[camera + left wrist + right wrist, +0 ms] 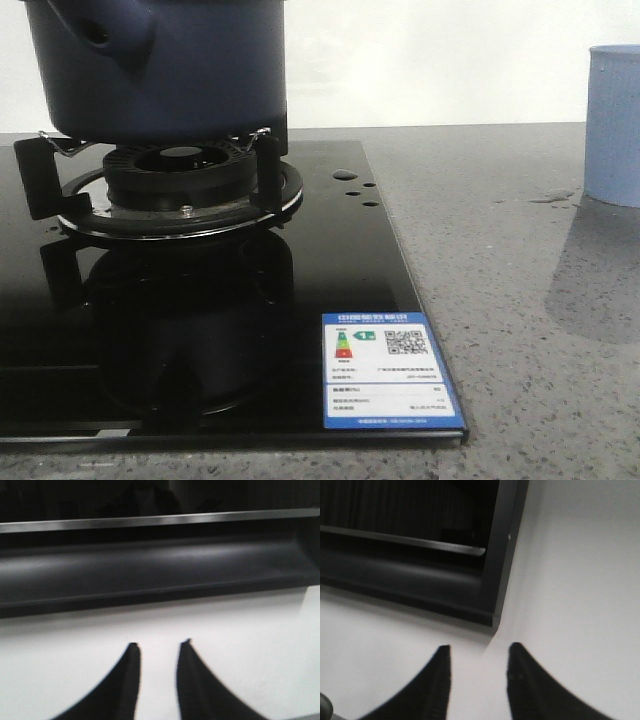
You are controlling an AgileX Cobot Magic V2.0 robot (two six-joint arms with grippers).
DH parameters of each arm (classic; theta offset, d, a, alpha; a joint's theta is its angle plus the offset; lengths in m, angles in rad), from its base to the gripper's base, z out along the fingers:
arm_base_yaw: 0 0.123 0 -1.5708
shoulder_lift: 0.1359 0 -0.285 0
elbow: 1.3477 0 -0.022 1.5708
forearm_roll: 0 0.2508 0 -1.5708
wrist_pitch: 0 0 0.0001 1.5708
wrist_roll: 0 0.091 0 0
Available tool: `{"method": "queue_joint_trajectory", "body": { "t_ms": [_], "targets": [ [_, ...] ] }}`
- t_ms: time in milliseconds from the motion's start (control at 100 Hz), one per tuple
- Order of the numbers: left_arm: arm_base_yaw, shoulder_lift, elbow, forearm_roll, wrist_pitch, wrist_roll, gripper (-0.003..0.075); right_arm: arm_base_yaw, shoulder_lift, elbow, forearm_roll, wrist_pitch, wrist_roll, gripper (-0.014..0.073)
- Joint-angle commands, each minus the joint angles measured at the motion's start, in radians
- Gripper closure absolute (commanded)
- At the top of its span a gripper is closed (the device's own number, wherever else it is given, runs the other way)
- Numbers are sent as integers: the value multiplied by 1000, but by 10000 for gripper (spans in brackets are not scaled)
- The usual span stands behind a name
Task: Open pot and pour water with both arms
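Sitting on the burner point(180, 180) of the black stove point(330, 260), the pot point(160, 65) looks untouched; its top is out of frame. Cup point(613, 125) stands well apart on the counter point(520, 300). Left gripper point(157, 647) and right gripper point(477, 655) hang spread, empty. Everything remains to do.

Before me, a plain white wall point(450, 60) stands behind a grey speckled countertop point(520, 330), evenly lit.
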Motion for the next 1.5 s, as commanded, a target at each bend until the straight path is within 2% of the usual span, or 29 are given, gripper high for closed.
{"method": "queue_joint_trajectory", "body": {
  "t_ms": [0,20,100,250,430,510,660,880,1490],
  "targets": [
    [49,-46,-30,9,41,0,736,2,-8,-55,30,-11,16,628],
    [62,-57,-27,11,61,0,735,2,-10,-55,27,-9,28,662],
    [104,-106,8,11,74,0,736,2,-20,-29,14,-2,82,661],
    [162,-275,167,9,-34,0,736,2,-92,109,4,-99,29,661],
    [172,-494,421,-82,-42,-2,736,2,-199,348,9,-86,-1,661],
    [172,-583,526,-134,-42,-2,736,0,-241,466,49,-85,-17,661],
    [172,-734,661,-190,-32,-2,736,0,-289,583,57,-53,-26,661],
    [172,-810,681,-197,-35,-2,736,0,-289,615,57,46,-33,661],
    [172,-810,681,-197,-35,-2,736,0,-289,615,57,53,-33,661]
  ]
}}
